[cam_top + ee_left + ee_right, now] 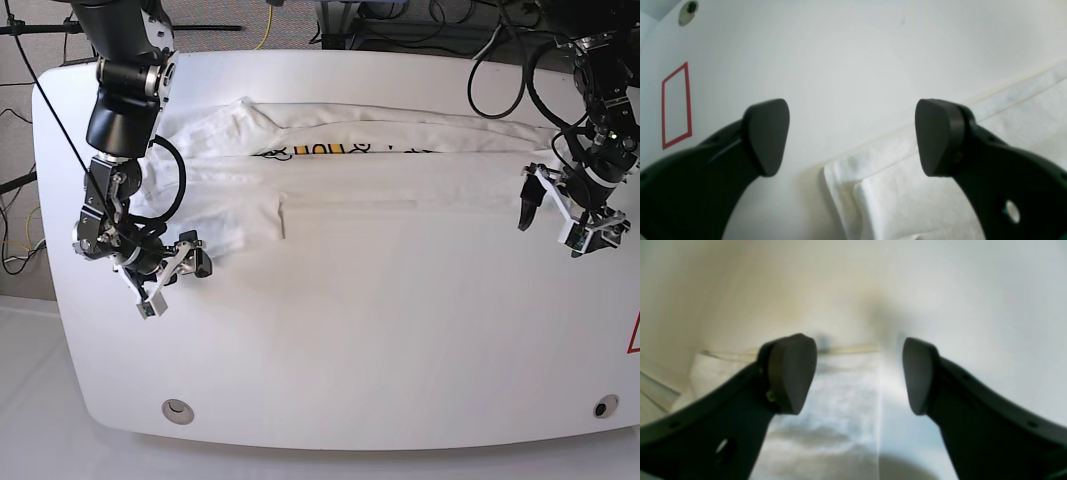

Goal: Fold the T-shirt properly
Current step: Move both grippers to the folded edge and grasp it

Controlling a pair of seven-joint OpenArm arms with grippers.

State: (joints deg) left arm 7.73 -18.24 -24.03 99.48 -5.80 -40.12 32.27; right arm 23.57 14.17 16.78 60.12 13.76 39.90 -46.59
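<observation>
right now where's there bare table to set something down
The table's whole near half is bare, bordered by the T-shirt behind, the right gripper and the left gripper. The far strip is crowded with cloth.

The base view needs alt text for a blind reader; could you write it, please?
A white T-shirt, partly folded into a long band, lies across the far half of a white table. The open right gripper and open left gripper flank its ends.

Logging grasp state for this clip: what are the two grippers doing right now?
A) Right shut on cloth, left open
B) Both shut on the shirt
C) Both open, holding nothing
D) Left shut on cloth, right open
C: the left gripper and right gripper both show spread jaws with nothing between them, above the T-shirt.
</observation>
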